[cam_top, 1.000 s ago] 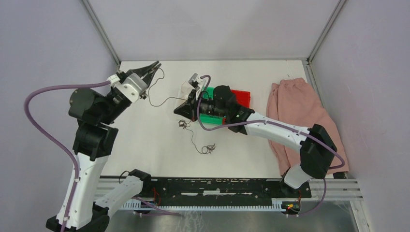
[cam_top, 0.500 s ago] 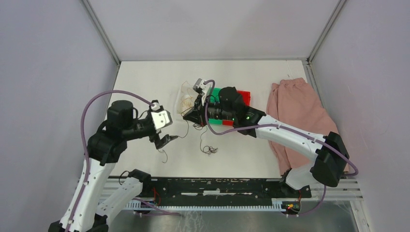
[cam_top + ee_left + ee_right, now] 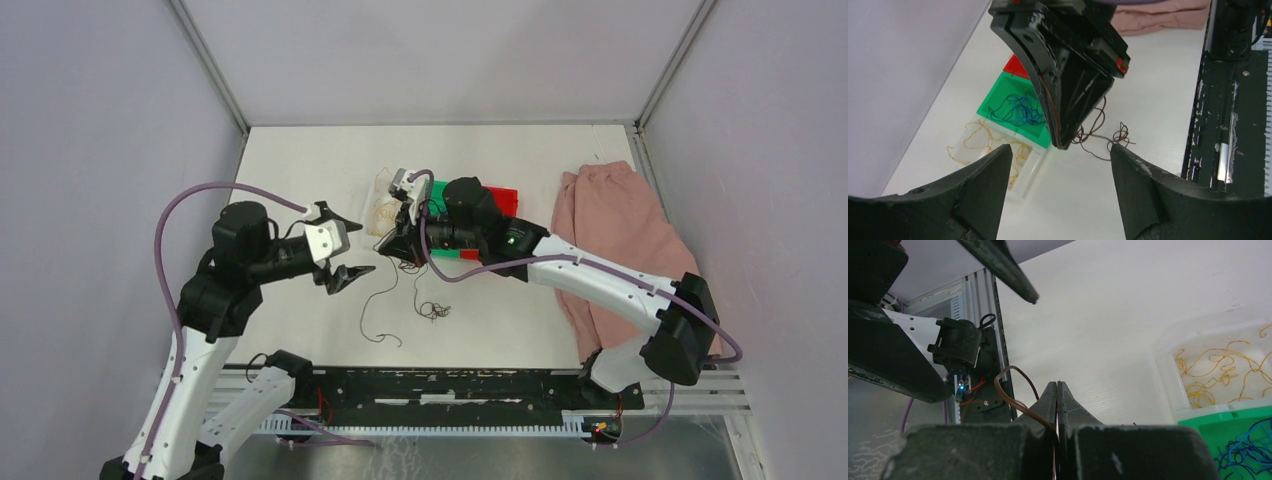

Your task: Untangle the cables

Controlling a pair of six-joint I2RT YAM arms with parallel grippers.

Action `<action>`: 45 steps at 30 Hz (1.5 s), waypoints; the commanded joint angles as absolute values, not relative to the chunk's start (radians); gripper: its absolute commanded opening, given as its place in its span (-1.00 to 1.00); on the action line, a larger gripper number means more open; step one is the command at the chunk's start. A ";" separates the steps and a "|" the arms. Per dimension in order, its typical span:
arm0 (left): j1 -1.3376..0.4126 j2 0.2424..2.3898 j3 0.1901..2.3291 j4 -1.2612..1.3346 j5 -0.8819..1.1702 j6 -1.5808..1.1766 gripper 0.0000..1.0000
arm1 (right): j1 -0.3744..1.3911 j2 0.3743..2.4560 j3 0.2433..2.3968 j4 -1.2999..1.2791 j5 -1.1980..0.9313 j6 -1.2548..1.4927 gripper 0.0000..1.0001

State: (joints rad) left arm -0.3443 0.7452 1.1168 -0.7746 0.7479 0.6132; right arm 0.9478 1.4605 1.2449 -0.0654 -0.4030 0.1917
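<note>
Because the dark brown wire strands [image 3: 432, 310], one pinched in the clamped right gripper [image 3: 392, 240] and the rest trailing in a curly knot on the white table [image 3: 300, 160] beneath it, look hair-thin, limp and springy, the gaping left gripper [image 3: 343, 245] should nip one free end.

The white desk [image 3: 300, 170] carries a clear tray [image 3: 384, 203], a green tray [image 3: 439, 190] and a red tray [image 3: 503, 198] side by side. A pink cloth [image 3: 610, 220] lies along its right edge. Nearer the front lie brown cables: a curly clump [image 3: 433, 310] with a long strand [image 3: 365, 320] to its left.
</note>
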 commanded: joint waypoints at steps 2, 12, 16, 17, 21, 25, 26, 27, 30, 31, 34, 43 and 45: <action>-0.345 0.822 1.139 -0.643 0.845 0.430 0.49 | 0.981 1.476 1.314 -0.061 -0.386 0.158 -0.99; -0.345 0.815 1.113 -0.615 0.839 0.431 -0.48 | 1.015 1.503 1.347 -0.063 -0.386 0.156 -0.99; -0.345 0.807 1.127 -0.628 0.816 0.461 -0.89 | 1.018 1.502 1.344 -0.063 -0.384 0.159 -1.00; -0.345 0.803 1.132 -0.633 0.806 0.473 -0.93 | 1.018 1.500 1.338 -0.064 -0.380 0.159 -0.99; -0.345 0.779 1.153 -0.647 0.755 0.539 -0.94 | 1.017 1.472 1.276 -0.045 -0.347 0.167 -0.74; -0.345 0.759 1.188 -0.644 0.749 0.576 -0.94 | 1.009 1.422 1.178 0.057 -0.344 0.202 -0.36; -0.345 0.759 1.200 -0.642 0.757 0.576 -0.94 | 1.007 1.410 1.162 0.089 -0.351 0.214 -0.23; -0.345 0.760 1.214 -0.639 0.768 0.569 -0.94 | 1.007 1.404 1.149 0.115 -0.353 0.229 -0.14; -0.345 0.773 1.256 -0.639 0.811 0.528 -0.94 | 1.007 1.406 1.144 0.177 -0.357 0.270 -0.07; -0.345 0.779 1.268 -0.638 0.824 0.510 -0.94 | 1.007 1.410 1.147 0.198 -0.356 0.285 -0.08; -0.345 0.799 1.299 -0.656 0.858 0.473 -0.94 | 1.008 1.425 1.150 0.257 -0.356 0.318 -0.11; -0.345 0.841 1.396 -0.666 0.930 0.366 -0.94 | 1.007 1.463 1.133 0.394 -0.332 0.368 -0.31; -0.345 0.859 1.437 -0.666 0.954 0.332 -0.94 | 1.007 1.472 1.114 0.413 -0.324 0.378 -0.36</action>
State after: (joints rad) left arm -0.3447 0.8364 1.3437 -0.6838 0.8761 0.4412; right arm 1.0077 1.4574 1.1343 0.2962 -0.3470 0.3420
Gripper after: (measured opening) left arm 0.050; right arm 0.339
